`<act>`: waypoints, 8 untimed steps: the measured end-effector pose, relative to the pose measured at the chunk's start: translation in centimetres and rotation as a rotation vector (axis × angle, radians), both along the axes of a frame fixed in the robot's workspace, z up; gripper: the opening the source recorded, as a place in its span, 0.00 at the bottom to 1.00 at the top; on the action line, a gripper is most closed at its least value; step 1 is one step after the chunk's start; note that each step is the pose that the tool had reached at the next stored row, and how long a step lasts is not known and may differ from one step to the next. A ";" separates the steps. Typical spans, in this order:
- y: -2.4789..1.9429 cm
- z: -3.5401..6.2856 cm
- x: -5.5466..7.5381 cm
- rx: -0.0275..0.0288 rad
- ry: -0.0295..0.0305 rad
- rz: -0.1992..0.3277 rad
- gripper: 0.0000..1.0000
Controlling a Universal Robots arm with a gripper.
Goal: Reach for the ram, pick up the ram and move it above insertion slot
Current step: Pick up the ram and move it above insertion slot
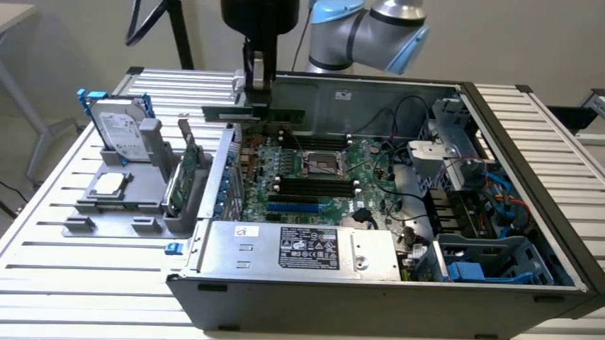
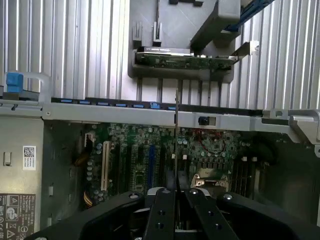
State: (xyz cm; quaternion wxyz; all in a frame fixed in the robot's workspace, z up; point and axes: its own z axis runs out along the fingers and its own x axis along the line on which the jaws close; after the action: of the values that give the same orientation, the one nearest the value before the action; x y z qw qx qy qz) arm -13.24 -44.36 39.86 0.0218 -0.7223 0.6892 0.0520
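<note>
Claw [image 1: 257,99] gripping ram [image 1: 253,113] above open computer case [image 1: 378,297].

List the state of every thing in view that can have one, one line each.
Black gripper: shut on the ram.
Thin green ram stick: held in the air, lying level, above the motherboard's far edge.
Grey computer case: open, side panel off, motherboard exposed.
Black memory slots: empty.
Silver hard drive: standing upright in the grey holder.
Larger green card: upright in the grey holder.
</note>
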 end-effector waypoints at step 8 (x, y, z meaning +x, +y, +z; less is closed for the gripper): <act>1.07 -0.21 3.3 0.0013 0.0005 0.000 0.13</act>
State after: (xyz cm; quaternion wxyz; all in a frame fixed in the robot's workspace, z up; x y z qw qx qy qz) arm -9.89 -43.30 39.64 0.0221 -0.7223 0.6892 0.0526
